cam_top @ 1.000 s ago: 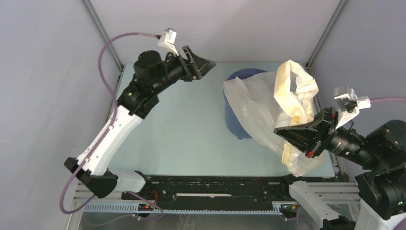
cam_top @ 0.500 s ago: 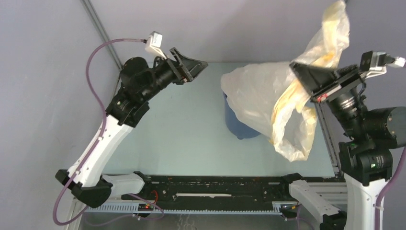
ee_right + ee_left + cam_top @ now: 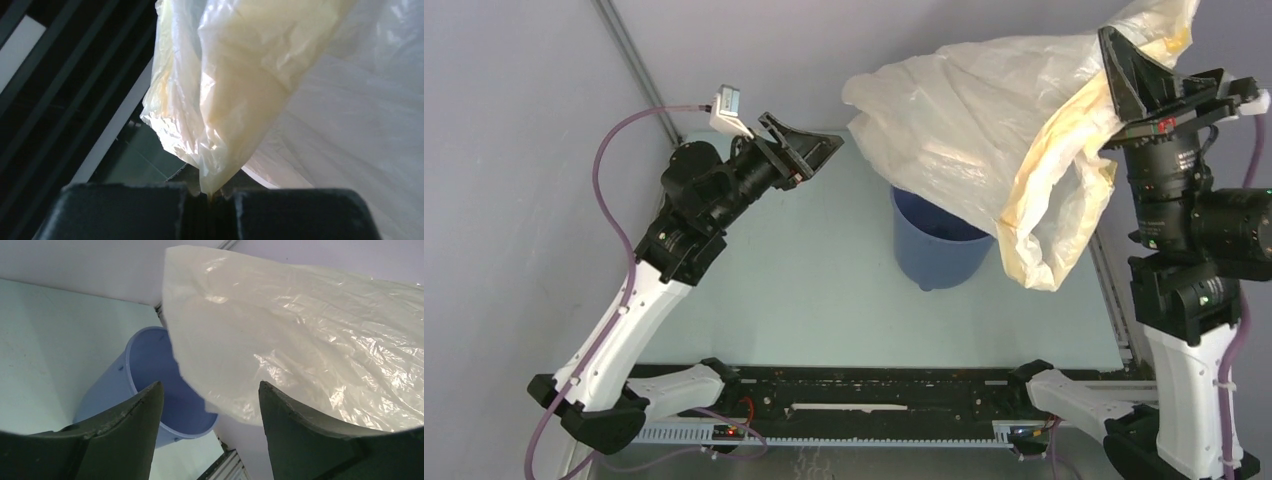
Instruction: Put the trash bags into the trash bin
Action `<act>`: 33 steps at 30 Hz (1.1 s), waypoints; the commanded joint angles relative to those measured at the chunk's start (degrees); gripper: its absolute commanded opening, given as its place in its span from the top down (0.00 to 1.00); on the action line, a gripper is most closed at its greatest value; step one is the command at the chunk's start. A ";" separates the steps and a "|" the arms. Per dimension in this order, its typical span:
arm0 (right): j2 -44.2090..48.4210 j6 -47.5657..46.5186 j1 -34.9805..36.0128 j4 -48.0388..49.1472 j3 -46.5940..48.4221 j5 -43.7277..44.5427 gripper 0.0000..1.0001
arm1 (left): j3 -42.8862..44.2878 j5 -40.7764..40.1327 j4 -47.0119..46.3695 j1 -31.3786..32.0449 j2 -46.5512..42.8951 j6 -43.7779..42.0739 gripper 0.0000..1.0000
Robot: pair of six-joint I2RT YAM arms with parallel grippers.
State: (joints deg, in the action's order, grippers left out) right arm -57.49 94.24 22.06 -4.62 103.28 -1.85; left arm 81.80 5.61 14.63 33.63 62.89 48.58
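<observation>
The translucent whitish trash bag (image 3: 984, 130) with a yellow rim hangs in the air above the blue trash bin (image 3: 934, 245), spread wide from the far middle to the right. My right gripper (image 3: 1139, 65) is raised high at the far right and shut on the bag's yellowish rim (image 3: 235, 115). My left gripper (image 3: 819, 150) is open and empty, left of the bin and level with the bag's left end. The left wrist view looks between its fingers at the bin's mouth (image 3: 150, 370) and the bag (image 3: 300, 340) above it.
A metal rail (image 3: 1114, 300) runs along the table's right edge under the hanging bag. Grey walls enclose the back and sides. A black rail with the arm bases (image 3: 844, 395) lies at the near edge.
My right gripper has swung up and back with the bag, lifting it off the bin, whose mouth now shows. My left arm has drawn back a little toward the left and near side.
</observation>
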 commanded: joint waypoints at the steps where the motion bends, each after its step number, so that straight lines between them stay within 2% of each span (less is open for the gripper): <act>1: -1.15 3.90 0.91 5.75 -2.48 5.68 1.00 | 2.06 -2.54 -4.27 -0.29 -0.87 0.99 0.26; 5: 4.95 -9.73 -2.80 -2.61 -5.89 9.60 1.00 | 4.18 -5.22 -5.85 -0.29 -1.72 -2.20 0.28; 8: 11.77 -20.02 -7.27 -0.14 -14.85 8.50 1.00 | 1.73 -7.51 -7.69 -0.23 -3.53 -2.60 0.28; 11: 15.84 -27.96 -9.91 -4.87 -19.26 9.20 1.00 | -0.01 -6.71 -7.59 -0.23 -3.26 -1.93 0.28; 14: 16.97 -37.29 -10.72 -10.12 -16.23 10.91 1.00 | 1.30 -6.38 -6.84 -0.23 -2.58 -3.20 0.28; 17: 15.18 -45.31 -10.73 -19.93 -8.97 12.48 1.00 | 4.28 -7.43 -5.53 -0.55 -1.54 -6.66 0.27; 20: 13.60 -45.78 -10.65 -30.42 -5.23 13.36 1.00 | 10.02 -6.13 -4.19 -0.78 2.47 -9.77 0.26; 22: 13.30 -44.03 -10.64 -33.53 -4.70 10.36 1.00 | 14.57 -1.67 -4.14 -0.78 6.64 -10.29 0.30; 28: 13.94 -40.49 -10.64 -37.28 -4.42 4.86 1.00 | 25.31 5.36 -4.12 0.99 20.09 -9.41 0.33; 33: 13.67 -39.59 -10.63 -38.33 -3.88 4.53 1.00 | 27.55 6.24 -4.47 5.63 26.39 -9.60 0.33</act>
State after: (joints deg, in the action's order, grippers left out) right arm -43.29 53.78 11.64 -40.93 98.39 4.27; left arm 106.67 8.47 10.28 35.88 85.89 40.45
